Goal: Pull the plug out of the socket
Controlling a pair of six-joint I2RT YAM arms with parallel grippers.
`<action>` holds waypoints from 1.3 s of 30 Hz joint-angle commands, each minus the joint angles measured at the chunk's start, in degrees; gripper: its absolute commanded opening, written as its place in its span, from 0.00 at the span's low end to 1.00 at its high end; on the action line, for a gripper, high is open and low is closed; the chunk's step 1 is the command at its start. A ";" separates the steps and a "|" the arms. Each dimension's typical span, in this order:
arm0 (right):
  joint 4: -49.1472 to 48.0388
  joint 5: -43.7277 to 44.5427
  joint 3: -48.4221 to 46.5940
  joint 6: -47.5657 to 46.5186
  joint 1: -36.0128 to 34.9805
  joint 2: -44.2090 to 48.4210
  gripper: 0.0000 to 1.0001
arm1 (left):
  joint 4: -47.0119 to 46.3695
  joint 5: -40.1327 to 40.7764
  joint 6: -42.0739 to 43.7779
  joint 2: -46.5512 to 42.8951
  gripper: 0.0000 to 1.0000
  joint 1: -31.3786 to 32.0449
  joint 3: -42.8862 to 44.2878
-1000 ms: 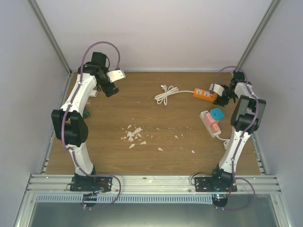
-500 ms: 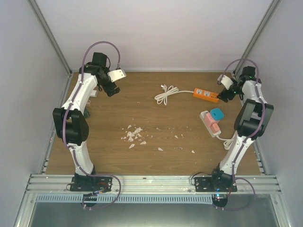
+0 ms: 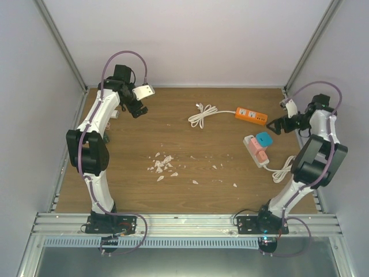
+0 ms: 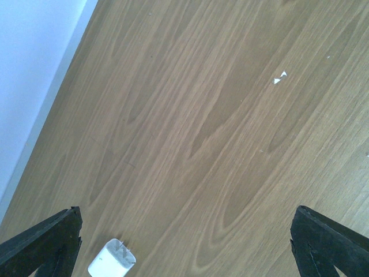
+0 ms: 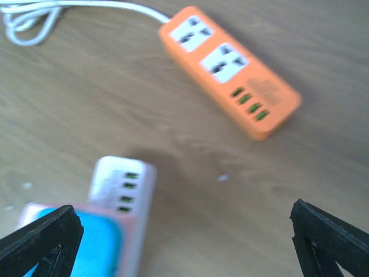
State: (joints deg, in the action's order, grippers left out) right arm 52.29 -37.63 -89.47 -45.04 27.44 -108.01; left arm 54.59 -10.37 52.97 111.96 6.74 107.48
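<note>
A lab test cell: white panel walls, aluminium rail, wooden table.

Both the left arm and the right arm wear glossy white shells between chunky black joints, with a purple cable looping from each wrist towards black bases.

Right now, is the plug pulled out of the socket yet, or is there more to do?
Not yet. Done: nothing sure, though the orange plastic power strip shows only empty sockets. In hand: nothing. The right gripper hangs open and empty near the strips, and the left gripper is open too. Left: the blue square plug still sits on the pink and white power strip, so it needs gripping and pulling.
</note>
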 commanded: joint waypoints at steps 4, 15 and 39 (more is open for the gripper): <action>-2.86 -2.47 16.02 4.87 -0.44 11.90 1.00 | -2.48 -1.89 -1.30 -0.42 0.99 0.40 0.28; -9.18 0.99 29.28 3.94 -2.70 17.80 1.00 | -3.32 -1.83 -1.73 -1.39 0.99 0.43 -1.41; -7.35 -2.69 30.98 1.96 -3.54 16.89 1.00 | -4.14 -1.24 -1.55 -2.42 0.99 0.33 -3.60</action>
State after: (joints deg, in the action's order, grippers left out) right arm 44.49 -39.77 -58.48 -41.69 23.51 -91.81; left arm 52.69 -11.09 51.83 111.92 6.74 104.86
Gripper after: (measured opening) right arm 0.995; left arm 0.990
